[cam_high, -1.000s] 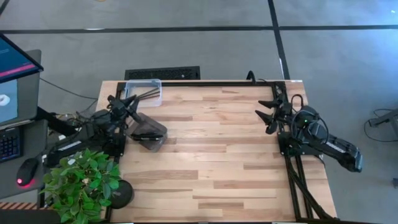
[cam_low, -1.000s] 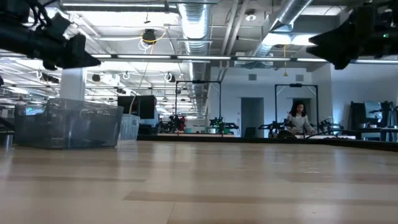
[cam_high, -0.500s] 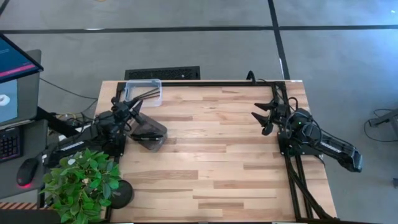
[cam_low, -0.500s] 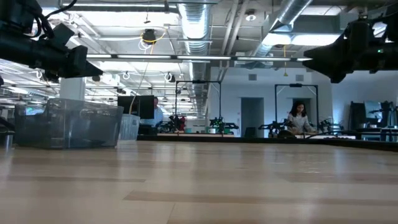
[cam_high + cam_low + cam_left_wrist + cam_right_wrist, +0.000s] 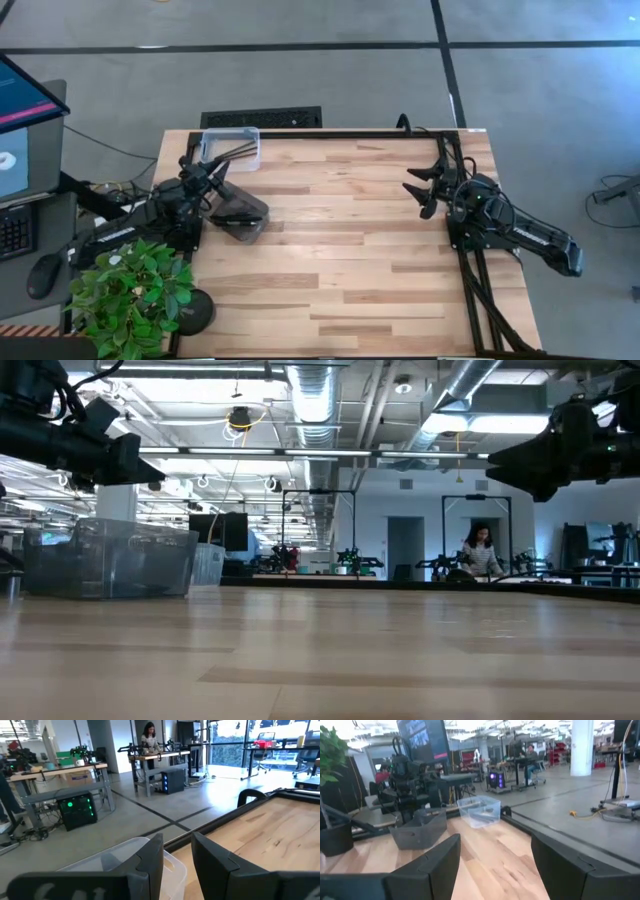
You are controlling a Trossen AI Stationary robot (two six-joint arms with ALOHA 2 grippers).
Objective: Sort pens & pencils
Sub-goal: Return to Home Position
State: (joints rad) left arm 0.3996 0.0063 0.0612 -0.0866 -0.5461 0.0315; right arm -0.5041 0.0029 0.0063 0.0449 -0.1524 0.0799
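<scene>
Homing well: fold arms back clear of bins. Thin dark pencils (image 5: pixel 233 152) sit in clear plastic bin (image 5: pixel 252 160), upper left; pens unseen, likely in dark tub (image 5: pixel 246 207) below it. Jaws: left gripper (image 5: pixel 213 172) slightly apart, right gripper (image 5: pixel 415 192) wide.

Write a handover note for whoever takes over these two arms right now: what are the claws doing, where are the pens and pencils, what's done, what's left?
The left claw is open and empty, raised at the table's left edge by the two bins.
The right claw is open and empty, raised near the right edge.
Thin pencils lie in the clear bin at the far left corner. The black bin is too dark inside to show any pens.
Done: nothing lies loose on the wood, so sorting looks finished.
Left: probably only parking both arms.
</scene>
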